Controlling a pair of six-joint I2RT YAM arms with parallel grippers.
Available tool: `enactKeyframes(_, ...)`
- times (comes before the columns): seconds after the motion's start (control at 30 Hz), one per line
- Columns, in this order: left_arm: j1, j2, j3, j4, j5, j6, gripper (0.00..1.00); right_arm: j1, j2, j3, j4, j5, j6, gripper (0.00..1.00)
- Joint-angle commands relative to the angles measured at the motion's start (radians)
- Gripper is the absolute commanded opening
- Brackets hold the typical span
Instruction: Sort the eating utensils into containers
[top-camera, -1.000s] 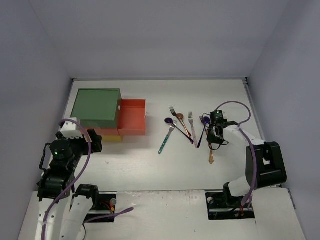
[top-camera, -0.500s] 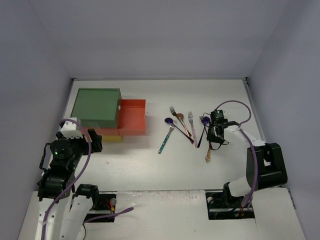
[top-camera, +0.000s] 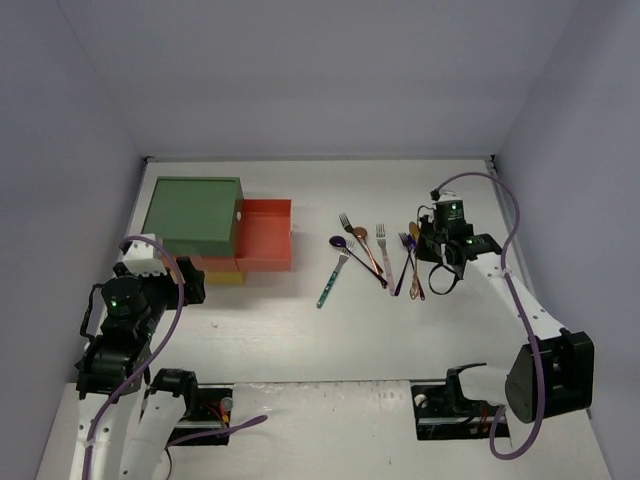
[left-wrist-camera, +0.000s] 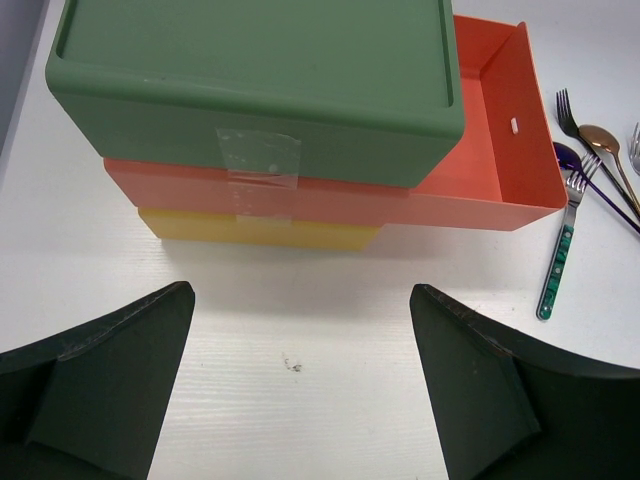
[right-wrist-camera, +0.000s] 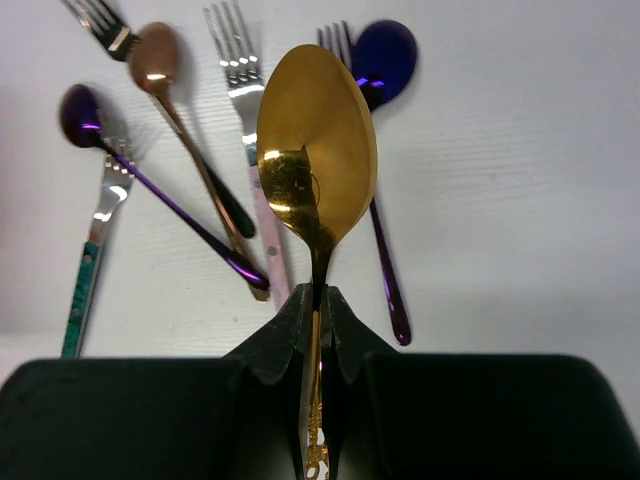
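Currently the gold spoon (right-wrist-camera: 317, 140) is off the table (top-camera: 350, 330), its handle pinched between my right gripper (right-wrist-camera: 315, 300) fingers and its bowl standing out ahead of them. Below it lie the remaining utensils: a purple spoon (right-wrist-camera: 80, 115), a copper spoon (right-wrist-camera: 155, 60), a pale-handled fork (right-wrist-camera: 232, 60), a blue spoon (right-wrist-camera: 385, 55), a teal-handled fork (right-wrist-camera: 85, 275) and two more forks, several crossing one another.

Change noted: a second ago the spoon was still down on the table at the near side of the cluster, closer to my base. My right arm has since reached out and the spoon is now over the cluster itself. I judge the pickup complete and the carry begun. The grip looks narrow, so a slip is possible.

To the left, well apart, stands the container unit: green top (left-wrist-camera: 250, 60), orange-red drawer (left-wrist-camera: 500, 120) pulled open toward the cutlery and showing nothing inside, yellow drawer (left-wrist-camera: 250, 228) closed beneath. Its position matches the earlier frames.

My left gripper (left-wrist-camera: 300, 295) hovers before the unit, jaws spread wide and holding nothing, unmoved since then.
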Motion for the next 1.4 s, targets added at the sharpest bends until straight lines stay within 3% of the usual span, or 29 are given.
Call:
enactKeyframes(0.0, -0.004, 0.027, 0.007, 0.075, 0.018, -0.008, 0.87, 0.107, -0.021, 0.168, 0.033, -0.08, -0.074, 0.0)
enactKeyframes(0.37, -0.004, 0.024, 0.006, 0.074, 0.009, -0.007, 0.87, 0.421, 0.253, 0.602, 0.206, -0.147, -0.098, 0.0)
enactKeyframes(0.77, -0.005, 0.031, 0.006, 0.074, 0.012, -0.005, 0.87, 0.562, 0.66, 0.945, 0.368, -0.193, -0.099, 0.0)
enactKeyframes(1.03, -0.005, 0.033, 0.006, 0.074, 0.014, -0.005, 0.87, 0.586, 0.76, 0.957, 0.381, -0.176, -0.084, 0.0)
enactKeyframes(1.37, -0.005, 0.036, 0.006, 0.074, 0.017, -0.005, 0.87, 0.589, 0.713, 0.839, 0.376, -0.182, -0.1, 0.0)
